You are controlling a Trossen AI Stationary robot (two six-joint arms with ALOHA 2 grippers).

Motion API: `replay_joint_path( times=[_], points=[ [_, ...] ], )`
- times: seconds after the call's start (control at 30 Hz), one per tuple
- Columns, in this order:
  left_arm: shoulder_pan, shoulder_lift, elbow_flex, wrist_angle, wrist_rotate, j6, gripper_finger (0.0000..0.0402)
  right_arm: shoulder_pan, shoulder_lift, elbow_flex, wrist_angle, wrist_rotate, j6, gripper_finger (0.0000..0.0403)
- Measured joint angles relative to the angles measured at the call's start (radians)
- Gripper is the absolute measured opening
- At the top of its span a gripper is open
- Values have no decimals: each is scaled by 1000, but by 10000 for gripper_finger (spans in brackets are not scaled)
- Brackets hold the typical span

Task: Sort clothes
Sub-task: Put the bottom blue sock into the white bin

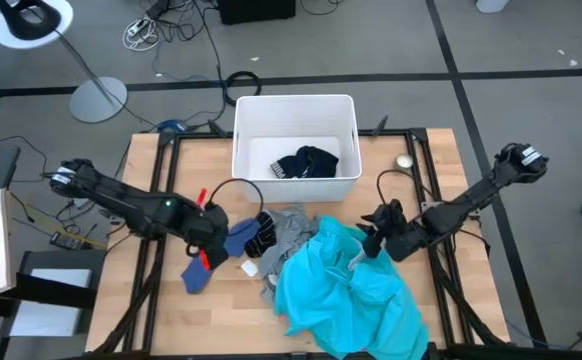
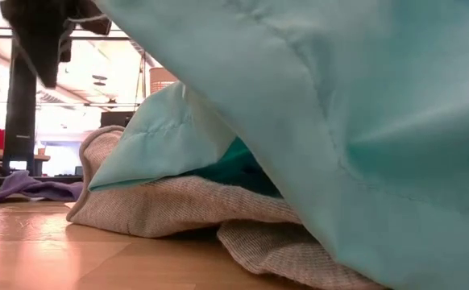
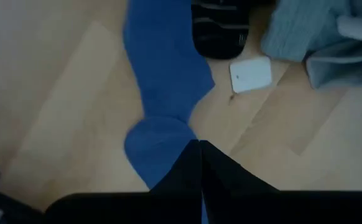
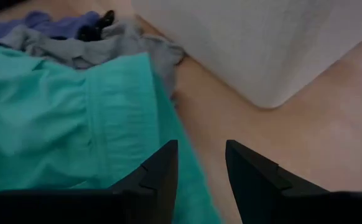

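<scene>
Turquoise garment (image 1: 346, 295) blocks most of the low view; left end effector (image 3: 199, 144) shut above blue sock (image 3: 162, 81), right (image 4: 201, 163) parted.

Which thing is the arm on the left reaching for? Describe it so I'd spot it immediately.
Start at the white bin at the table's far edge, then look toward the left end effector. Below it lies the blue sock, long, plain royal blue, unlike the black striped sock beside it.

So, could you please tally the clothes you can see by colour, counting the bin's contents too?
Turquoise garment: 1
Grey shirt: 1
Blue sock: 1
Black striped sock on the table: 1
Dark clothing in the white bin: 1 bundle
Total: 5
</scene>
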Motion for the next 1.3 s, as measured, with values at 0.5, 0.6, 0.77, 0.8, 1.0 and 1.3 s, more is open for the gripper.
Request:
replay_joint_path(
  times=[0.5, 0.6, 0.77, 0.8, 1.0, 1.3],
  points=[
    [-18, 17, -168, 12, -72, -34, 106, 59, 0, -101, 305, -7, -111, 135],
    [-27, 17, -246, 75, -78, -1, 148, 59, 0, -101, 322, -7, -128, 135],
    [-33, 17, -379, 240, 39, -101, 183, 59, 0, -101, 326, -8, -135, 135],
    [-41, 17, -408, 299, 47, -114, 185, 59, 0, -101, 326, -8, -141, 135],
    [-60, 24, -521, 461, 55, -195, 154, 58, 0, -101, 331, 3, -183, 135],
    [-61, 26, -361, 213, 85, -148, 5, 58, 0, -100, 345, 5, -210, 135]
  ],
)
